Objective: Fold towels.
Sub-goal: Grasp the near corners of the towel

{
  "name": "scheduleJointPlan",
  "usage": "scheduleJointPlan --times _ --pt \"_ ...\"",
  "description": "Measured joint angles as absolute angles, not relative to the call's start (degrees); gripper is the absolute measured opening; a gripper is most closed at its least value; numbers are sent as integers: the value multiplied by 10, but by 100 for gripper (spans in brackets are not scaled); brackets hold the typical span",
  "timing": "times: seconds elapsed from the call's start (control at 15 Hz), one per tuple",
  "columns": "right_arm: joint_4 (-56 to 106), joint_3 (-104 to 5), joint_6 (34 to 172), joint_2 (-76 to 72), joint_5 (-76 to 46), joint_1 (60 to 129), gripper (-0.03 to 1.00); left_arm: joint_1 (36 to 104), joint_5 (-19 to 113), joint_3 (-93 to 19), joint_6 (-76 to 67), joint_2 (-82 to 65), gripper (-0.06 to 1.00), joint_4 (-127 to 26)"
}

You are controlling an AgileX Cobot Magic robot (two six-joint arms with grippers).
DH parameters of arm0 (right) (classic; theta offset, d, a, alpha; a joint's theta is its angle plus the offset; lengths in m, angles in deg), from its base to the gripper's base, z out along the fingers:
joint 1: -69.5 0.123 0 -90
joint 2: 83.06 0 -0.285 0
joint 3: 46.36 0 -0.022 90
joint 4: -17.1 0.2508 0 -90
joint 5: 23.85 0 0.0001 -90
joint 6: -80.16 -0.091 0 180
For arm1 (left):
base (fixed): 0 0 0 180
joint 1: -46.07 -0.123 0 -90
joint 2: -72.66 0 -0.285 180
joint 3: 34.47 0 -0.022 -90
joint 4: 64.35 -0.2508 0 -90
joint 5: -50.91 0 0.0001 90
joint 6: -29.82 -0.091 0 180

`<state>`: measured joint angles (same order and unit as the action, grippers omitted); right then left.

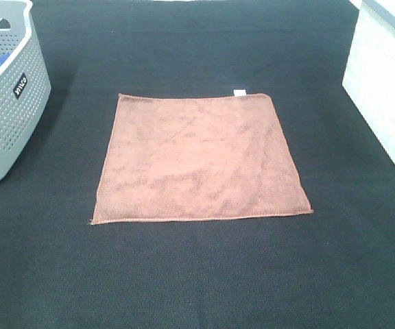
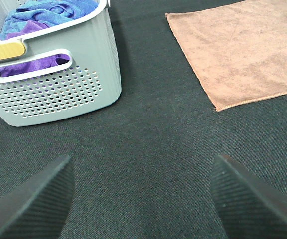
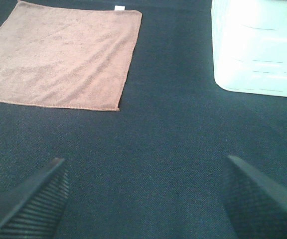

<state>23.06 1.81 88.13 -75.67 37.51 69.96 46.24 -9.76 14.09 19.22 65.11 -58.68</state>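
The terracotta square microfibre towel is found spread flat on the black table, unfolded, presumably laid out for folding; left gripper and right gripper are held released, empty, well apart from it

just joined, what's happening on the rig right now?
Nothing is being handled. A reddish-brown towel lies flat and unfolded in the middle of the dark table. The left gripper and right gripper are both open over bare table, apart from the towel and holding nothing. A grey basket with blue and purple cloths in it stands on the left, and a white bin on the right.
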Motion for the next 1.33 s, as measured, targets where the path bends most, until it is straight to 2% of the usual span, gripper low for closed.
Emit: scheduleJointPlan --times 1.33 --pt "231 18 881 -757 375 700 78 462 -98 141 192 651 73 -587"
